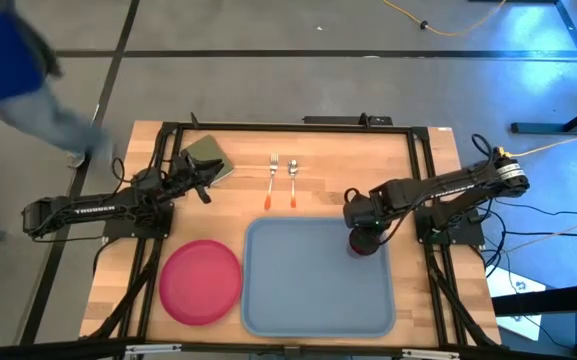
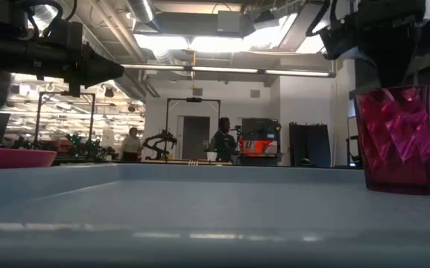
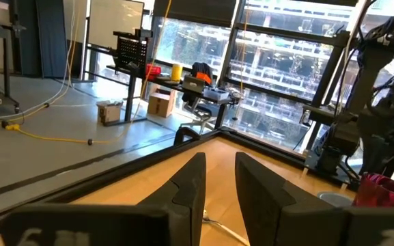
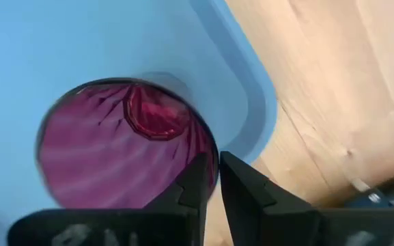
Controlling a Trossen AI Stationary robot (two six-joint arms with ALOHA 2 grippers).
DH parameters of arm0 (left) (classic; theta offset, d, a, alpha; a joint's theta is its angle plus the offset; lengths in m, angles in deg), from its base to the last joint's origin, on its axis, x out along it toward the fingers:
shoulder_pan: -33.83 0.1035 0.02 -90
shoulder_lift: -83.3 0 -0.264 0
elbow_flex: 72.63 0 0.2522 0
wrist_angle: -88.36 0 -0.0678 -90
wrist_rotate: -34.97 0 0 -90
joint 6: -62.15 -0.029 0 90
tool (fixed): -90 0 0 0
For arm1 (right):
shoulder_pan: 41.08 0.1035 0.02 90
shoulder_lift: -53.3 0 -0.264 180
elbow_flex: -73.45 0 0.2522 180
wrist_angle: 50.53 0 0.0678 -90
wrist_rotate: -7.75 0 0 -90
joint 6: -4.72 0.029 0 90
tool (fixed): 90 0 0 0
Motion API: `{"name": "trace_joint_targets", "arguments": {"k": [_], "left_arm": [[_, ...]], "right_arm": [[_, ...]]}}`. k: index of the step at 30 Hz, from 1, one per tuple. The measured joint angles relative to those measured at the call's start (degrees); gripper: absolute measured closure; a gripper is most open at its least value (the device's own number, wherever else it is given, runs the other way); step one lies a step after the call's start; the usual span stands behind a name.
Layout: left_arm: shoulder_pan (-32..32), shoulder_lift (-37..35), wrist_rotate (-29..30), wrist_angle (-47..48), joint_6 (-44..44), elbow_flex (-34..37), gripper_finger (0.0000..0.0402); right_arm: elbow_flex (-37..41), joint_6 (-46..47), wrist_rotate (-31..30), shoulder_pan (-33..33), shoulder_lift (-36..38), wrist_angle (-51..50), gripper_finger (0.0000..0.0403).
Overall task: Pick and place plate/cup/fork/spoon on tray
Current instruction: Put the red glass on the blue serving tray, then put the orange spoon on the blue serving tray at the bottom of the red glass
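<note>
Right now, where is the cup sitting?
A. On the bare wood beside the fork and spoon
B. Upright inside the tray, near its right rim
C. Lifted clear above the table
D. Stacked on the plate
B: the cup stands upright on the floor of the tray close to its right rim, with the right gripper at the cup's rim; the low view shows its base resting on the tray.

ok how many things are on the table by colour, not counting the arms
pink-red: 1, the plate
dark red: 1, the cup
light blue: 1, the tray
orange-handled silver: 2, the fork and the spoon
olive green: 1, the square pad
total: 6
</note>
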Motion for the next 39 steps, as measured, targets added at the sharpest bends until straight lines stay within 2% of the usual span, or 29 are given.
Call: {"name": "trace_joint_targets", "arguments": {"k": [7,10,14,19,21,22,23,25,31,34,36,39], "left_arm": [[0.02,0.0,-0.01,0.0,0.0,-0.01,0.0328],[0.01,0.0,-0.02,0.01,0.0,0.0,0.0328],[0.02,0.0,-0.02,0.02,0.0,0.0,0.0328],[0.0,0.0,-0.02,0.02,-0.01,-0.01,0.0328],[0.01,0.0,-0.02,0.02,-0.02,0.0,0.0328],[0.02,0.0,-0.02,0.03,-0.02,-0.02,0.0328],[0.01,0.0,-0.02,0.07,-0.02,-0.02,0.0328],[0.02,0.0,-0.02,0.12,-0.01,-0.01,0.0328],[0.02,-0.02,0.0,0.25,-0.02,-0.01,0.0328],[0.02,-0.02,-0.01,0.42,-0.04,-0.02,0.0328],[0.02,-0.02,-0.02,0.46,-0.05,0.0,0.0328],[0.02,-0.02,-0.02,0.76,-1.24,0.0,0.0328]], "right_arm": [[-6.49,-4.87,-0.86,-0.02,0.0,-1.8,0.0357],[-8.52,-9.24,-7.53,0.0,0.0,0.11,0.0357],[-9.51,-14.94,-22.72,-0.1,0.0,2.52,0.0357],[-9.56,-11.73,-56.97,-1.92,0.0,11.86,0.0357],[-9.6,-9.35,-64.59,-3.55,0.0,17.31,0.0357],[-9.6,-9.11,-65.39,-4.54,0.0,20.26,0.0357],[-9.6,-9.43,-64.87,-5.64,0.0,23.46,0.0357],[-9.62,-13.57,-59.0,-8.29,-0.47,31.26,0.0357],[-9.64,-35.07,-25.65,-15.33,-7.58,56.98,0.0357],[-9.64,-40.31,-13.03,-17.08,-11.79,61.76,0.0357],[-10.36,-39.72,-9.84,-18.08,-13.57,60.11,0.0357],[-11.97,-35.97,-10.12,-19.91,-15.26,58.24,0.0357]]}}
